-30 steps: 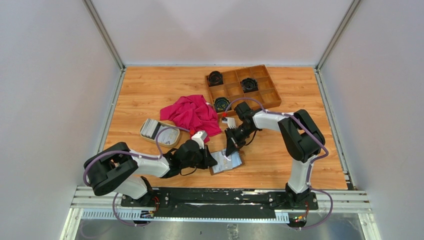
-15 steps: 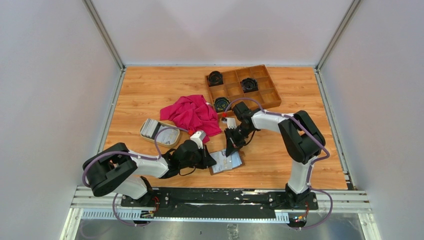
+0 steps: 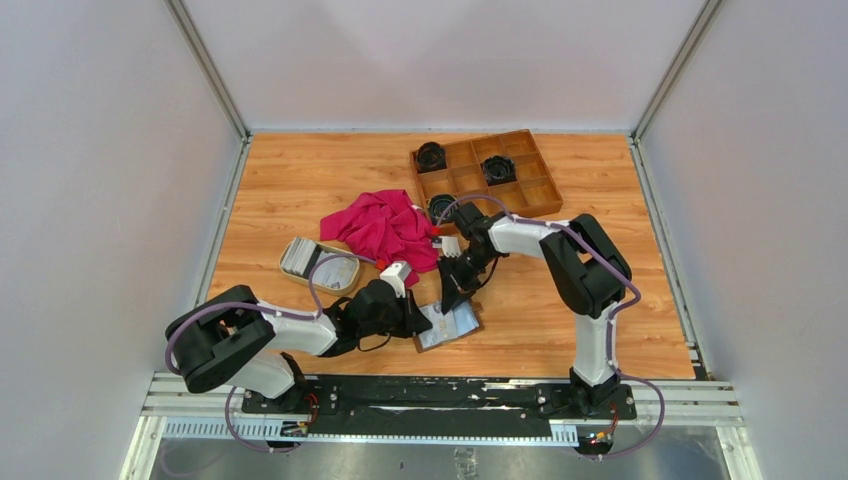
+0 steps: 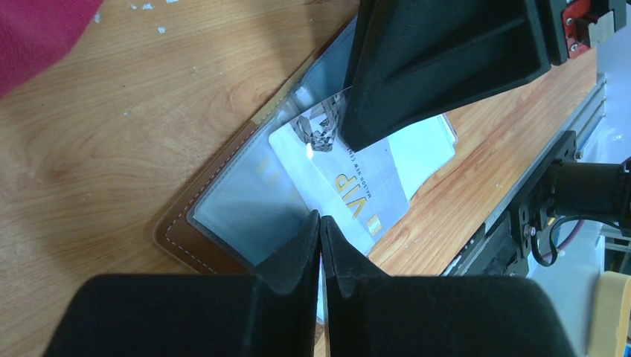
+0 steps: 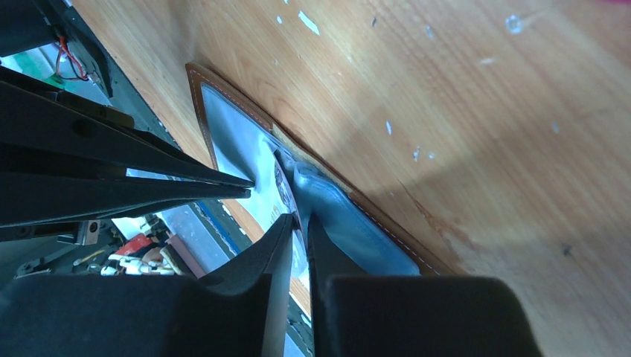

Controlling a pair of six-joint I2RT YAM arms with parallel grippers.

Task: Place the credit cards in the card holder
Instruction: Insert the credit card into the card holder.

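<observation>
Nearest us, the left gripper [image 4: 321,223] has its fingers pressed together, tips on the near edge of the card holder [image 4: 182,236]. The holder lies open and flat on the table [image 4: 111,111], just ahead of the arms' bases. Whether the gripper pinches the clear pocket or only pins it, we cannot tell.

A pale card [image 4: 364,190] sits slanted across the grey pockets, seemingly only partly in. It reads "VIP" in gold beside a dark emblem, and a line of smaller print is too fine to read.

At the card's far corner the right gripper [image 5: 298,222] shows only a thin slit between its jaws, with the card's edge running into it. Gripped or let go, we cannot say.

We judge the risks thus: if the right jaws pull away while touching the card, it may slide back out; if the left tips slip, the holder could skid or fold shut.

Farther off, the other credit cards [image 3: 298,256] stand in a cream dish [image 3: 342,272] beside a red cloth [image 3: 385,225], and a wooden tray [image 3: 520,195] lies beyond
</observation>
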